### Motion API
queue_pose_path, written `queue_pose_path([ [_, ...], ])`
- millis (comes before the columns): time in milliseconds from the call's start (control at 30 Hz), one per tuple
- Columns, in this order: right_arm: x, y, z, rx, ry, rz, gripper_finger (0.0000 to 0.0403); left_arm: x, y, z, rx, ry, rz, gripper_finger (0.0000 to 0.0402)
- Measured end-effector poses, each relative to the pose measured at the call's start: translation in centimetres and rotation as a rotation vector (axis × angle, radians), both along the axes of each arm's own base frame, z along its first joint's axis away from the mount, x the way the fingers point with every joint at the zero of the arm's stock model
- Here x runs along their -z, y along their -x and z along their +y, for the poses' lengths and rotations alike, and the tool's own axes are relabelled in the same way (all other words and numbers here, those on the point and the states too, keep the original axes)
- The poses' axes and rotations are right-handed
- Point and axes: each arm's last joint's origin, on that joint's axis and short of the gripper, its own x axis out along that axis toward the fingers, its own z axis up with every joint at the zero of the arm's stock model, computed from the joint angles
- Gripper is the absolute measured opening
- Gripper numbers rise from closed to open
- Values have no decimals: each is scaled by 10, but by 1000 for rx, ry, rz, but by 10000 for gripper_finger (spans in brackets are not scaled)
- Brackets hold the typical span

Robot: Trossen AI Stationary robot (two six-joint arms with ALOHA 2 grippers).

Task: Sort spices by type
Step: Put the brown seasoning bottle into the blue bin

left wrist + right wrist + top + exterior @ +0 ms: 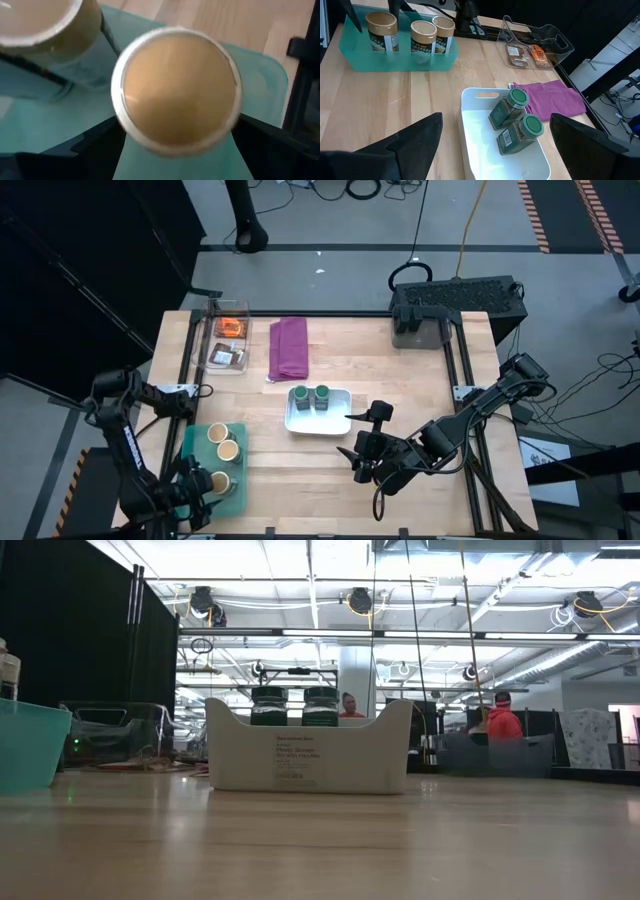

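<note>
Three tan-lidded jars (218,433) (228,450) (220,480) stand upright in a teal tray (203,442) at the near left. My left gripper (203,492) is open over the nearest one (177,92), with a finger on either side of it. Two green-lidded jars (509,109) (522,132) stand in a white tray (480,95) at the table's middle. An orange packet (232,327) and a dark brown packet (228,357) lie in a clear bin (212,345) at the far left. My right gripper (362,452) hangs open above the table, just right of the white tray, and holds nothing. My left gripper comes down slanting onto the nearest tan-lidded jar, its fingers (95,140) on either side of the jar's body below the lid (177,92). The lid hides the jar's sides, so I cannot tell whether the fingers touch it. The jar stands in the teal tray.
A folded purple cloth (290,347) lies beside the clear bin. A black box (455,305) sits at the far right corner. Bare wood lies between the two trays and along the near edge. People show in the room beyond the table (503,715).
</note>
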Motion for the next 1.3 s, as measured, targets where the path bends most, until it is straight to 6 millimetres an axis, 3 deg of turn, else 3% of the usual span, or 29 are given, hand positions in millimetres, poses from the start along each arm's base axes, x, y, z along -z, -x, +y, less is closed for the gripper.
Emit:
queue_pose_path([
  [467, 1, 1, 0, -2, 7, 11, 352, -38, -15, 5, -84, -31, 222, 352],
  [733, 2, 1, -1, -1, 14, 21, 352, -62, -25, 6, -121, -27, 236, 352],
  [967, 2, 2, -1, -3, 20, 28, 352, -71, -40, 21, -190, -102, 267, 351],
  [1300, 4, 3, -2, 0, 30, 48, 352, -71, -74, 40, -125, -173, 253, 274],
])
